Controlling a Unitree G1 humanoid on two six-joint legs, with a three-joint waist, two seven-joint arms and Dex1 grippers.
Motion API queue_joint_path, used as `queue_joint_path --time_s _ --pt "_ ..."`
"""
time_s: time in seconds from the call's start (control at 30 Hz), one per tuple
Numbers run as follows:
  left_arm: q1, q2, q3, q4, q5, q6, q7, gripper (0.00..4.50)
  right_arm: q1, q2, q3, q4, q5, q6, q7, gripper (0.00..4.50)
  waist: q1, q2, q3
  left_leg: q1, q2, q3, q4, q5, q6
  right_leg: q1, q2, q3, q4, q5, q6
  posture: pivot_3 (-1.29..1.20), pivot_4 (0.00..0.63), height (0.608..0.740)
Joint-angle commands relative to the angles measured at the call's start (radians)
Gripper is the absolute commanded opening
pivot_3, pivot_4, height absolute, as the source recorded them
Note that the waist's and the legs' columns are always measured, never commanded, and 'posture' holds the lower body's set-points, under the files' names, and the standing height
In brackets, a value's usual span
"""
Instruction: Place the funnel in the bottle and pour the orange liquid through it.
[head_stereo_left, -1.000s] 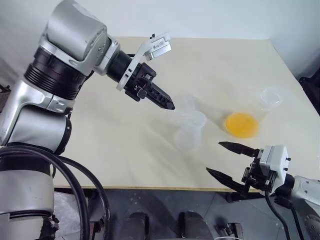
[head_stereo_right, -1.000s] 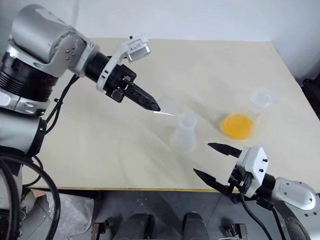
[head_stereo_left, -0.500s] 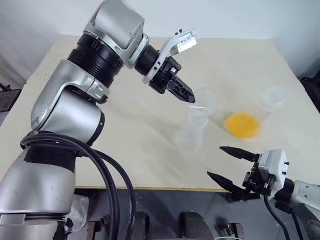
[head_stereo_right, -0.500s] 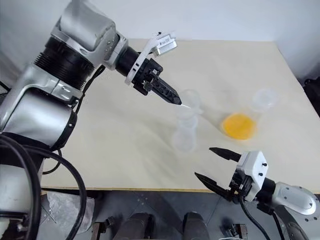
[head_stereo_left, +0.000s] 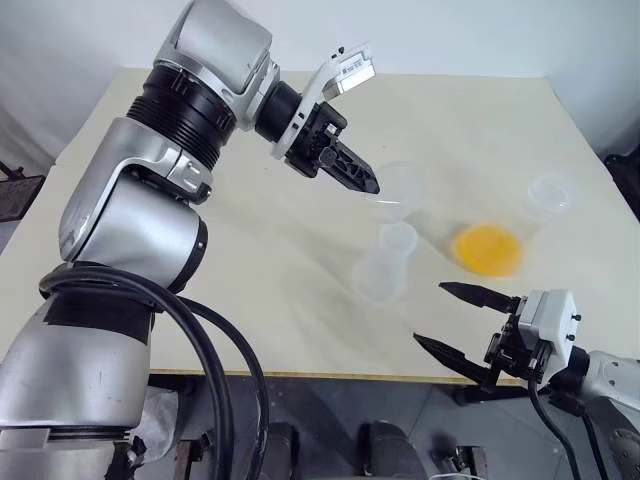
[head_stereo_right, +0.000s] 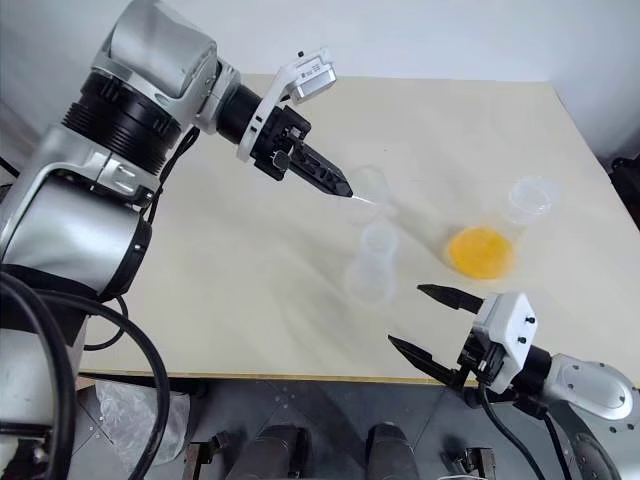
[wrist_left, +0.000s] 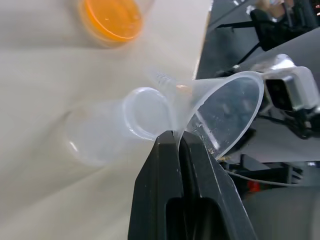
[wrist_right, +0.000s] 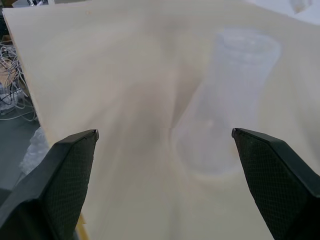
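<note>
Left jaws (head_stereo_left: 368, 186): closed tight on the rim of the funnel (head_stereo_left: 397, 190), pinching its thin wall between the two black fingers; the jaws slope downward over the middle of the counter (head_stereo_left: 250, 270).
Funnel: held clear of the counter, tilted, its wide cup turned away from the fingers; the left wrist view shows its cup just beside the bottle's mouth, with the stem hard to make out.
Funnel against bottle: the funnel hangs just above and behind the neck of the bottle (head_stereo_left: 381, 265); whether the stem touches the rim cannot be told.
Bottle: upright on the counter, near its front half, wide base down, round mouth open and unobstructed from above.
Right jaws (head_stereo_left: 462, 323): spread wide, holding nothing, level at the front edge of the counter; the right wrist view shows the bottle standing between and beyond the two fingers, apart from both.
Orange liquid (head_stereo_left: 484, 249): a round patch seen through the base of a second flask (head_stereo_left: 545, 196), which stands on the counter to the right of the bottle, well apart from both jaws.
Second flask: clear, its round mouth toward the far right of the counter; untouched by either arm.
Counter: pale wood-toned top; the two flasks are the objects resting on it.
</note>
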Motion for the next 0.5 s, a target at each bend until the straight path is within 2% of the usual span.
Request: queue_joint_path --time_s 0.03,0.17,0.5 --pt "-0.03 0.049 -0.012 -0.098 -0.032 0.043 -0.076 0.07 0.012 -0.004 -0.021 -0.018 0.01 -0.013 0.008 4.5 -0.002 0.0 0.0 0.0 0.0 0.0 0.0 0.0 0.0 0.0 0.0 0.0 0.0 0.0 0.0 0.0 0.15 0.74" --pt "0.005 0.116 -0.064 -0.209 -0.076 0.049 -0.122 0.07 0.025 -0.001 -0.022 -0.025 0.011 -0.015 0.006 4.5 -0.003 0.0 0.0 0.0 0.001 0.0 0.0 0.0 0.0 0.0 0.0 0.0 0.001 0.0 0.0 0.0 0.15 0.74" --pt "0.032 0.212 -0.227 -0.274 -0.158 -0.007 -0.124 0.07 0.028 0.017 0.006 -0.035 -0.002 -0.018 -0.016 4.5 -0.002 0.0 0.0 0.0 0.001 0.0 0.0 0.0 0.0 0.0 0.0 0.001 0.001 0.0 0.0 0.0 0.15 0.74"
